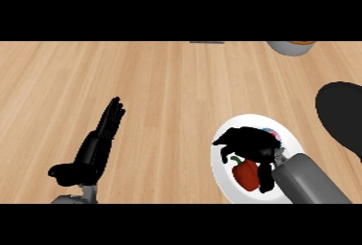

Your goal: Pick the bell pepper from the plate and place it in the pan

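the red bell pepper (245,175) lies on the white plate (219,172), the right hand (251,141) curled round it. the black pan (343,115) sits just right of the plate. the left hand (99,139) rests open at left.

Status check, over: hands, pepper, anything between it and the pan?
Left hand open, resting at left. Right hand curled round bell pepper, pepper on plate. Pan at right edge, nothing seen in between.

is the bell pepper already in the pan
No, the bell pepper lies on the plate with the right hand curled round it; the pan stands apart at the right edge.
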